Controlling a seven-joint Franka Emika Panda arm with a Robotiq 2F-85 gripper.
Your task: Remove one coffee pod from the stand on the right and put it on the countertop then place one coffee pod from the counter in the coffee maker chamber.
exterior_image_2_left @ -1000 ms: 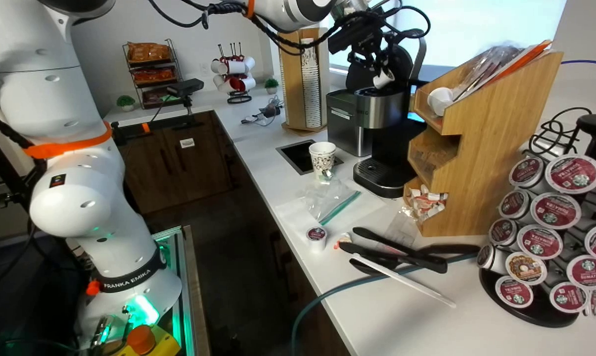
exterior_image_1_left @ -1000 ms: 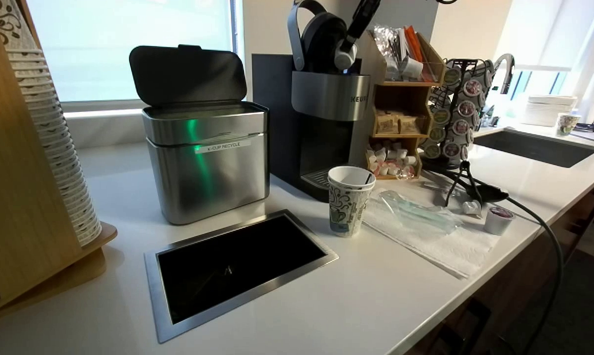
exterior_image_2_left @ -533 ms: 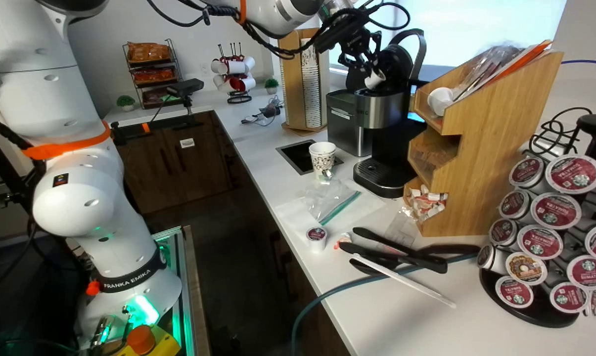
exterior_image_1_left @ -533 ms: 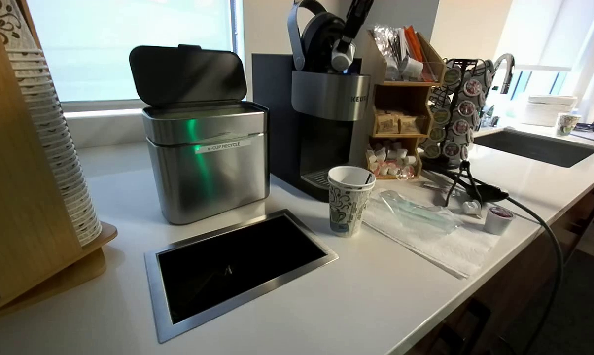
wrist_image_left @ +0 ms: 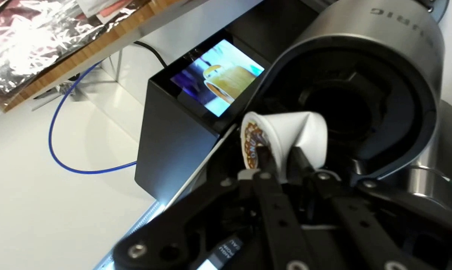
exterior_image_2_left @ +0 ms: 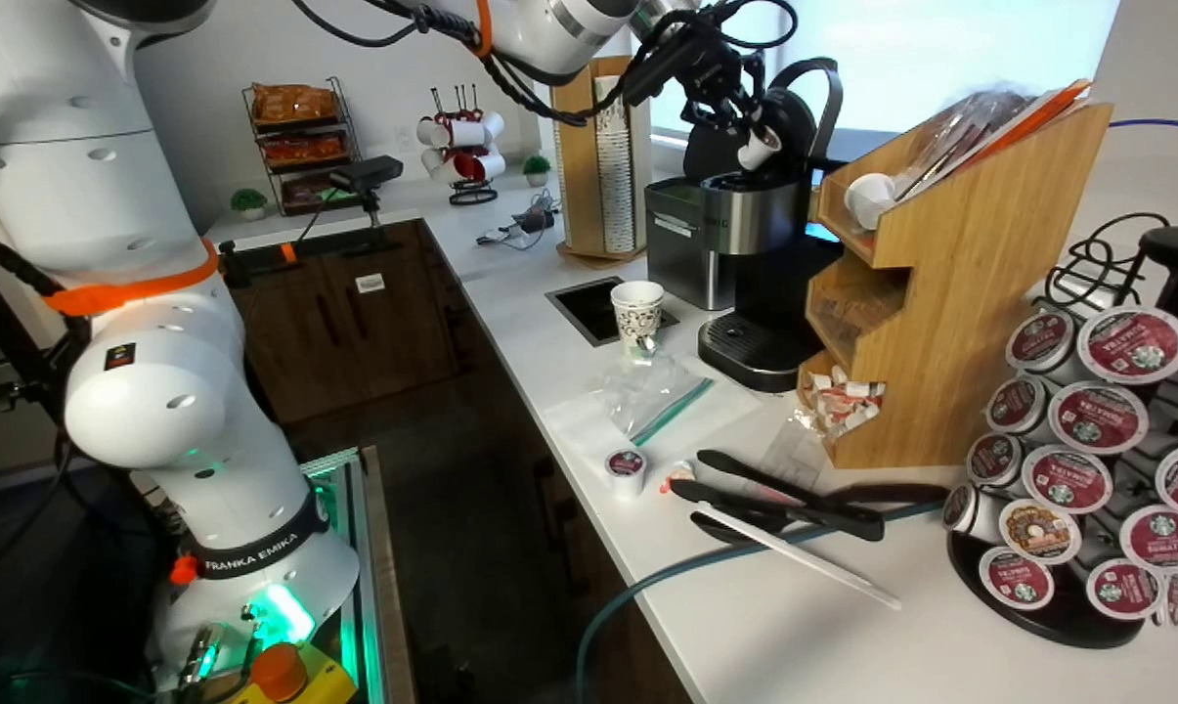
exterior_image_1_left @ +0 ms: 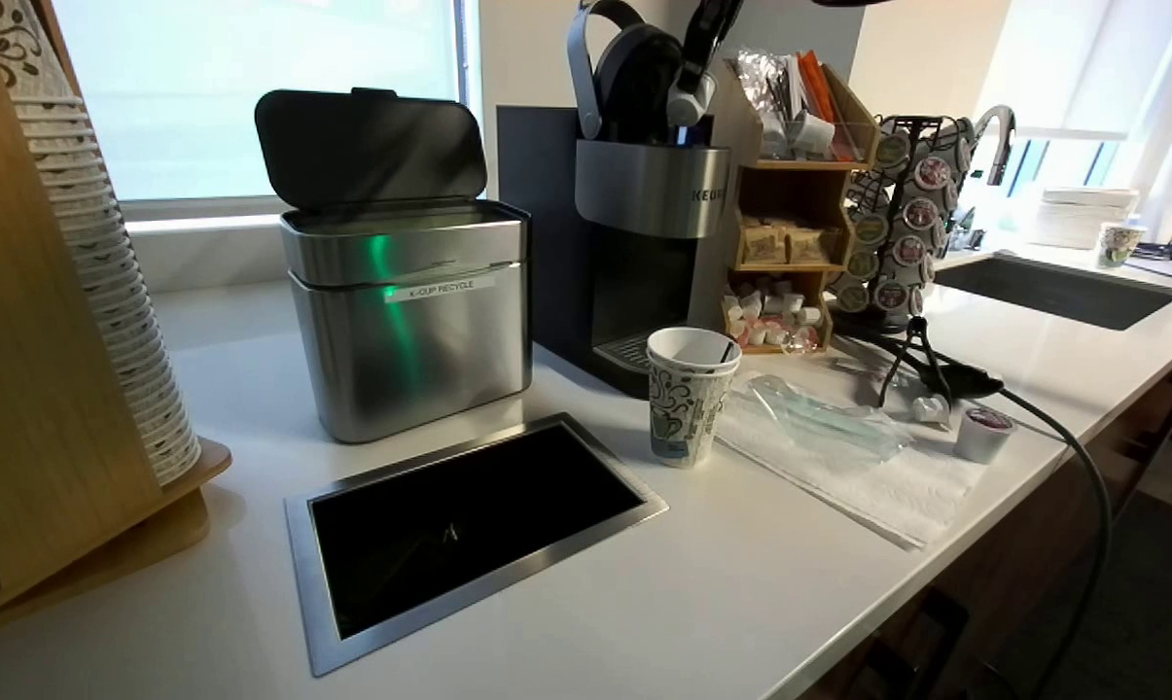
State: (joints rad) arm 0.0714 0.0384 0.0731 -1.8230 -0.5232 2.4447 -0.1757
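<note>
My gripper is shut on a white coffee pod with a donut-pattern lid. The pod lies tilted on its side between the fingertips, and its cup is creased. It also shows in both exterior views. The coffee maker has its lid raised. The held pod is above its open top, beside the dark round chamber in the wrist view, not inside it. Another pod with a dark red lid stands upright on the counter. The pod stand holds several pods.
A wooden organizer stands close beside the coffee maker. A recycle bin with open lid is on its other side. Paper cups, a plastic bag, black utensils and a cable lie along the counter.
The arm first dipped left with the pod, then came back right and slightly up, over the machine's top. The pod's tilt changed a little. It stayed gripped.
</note>
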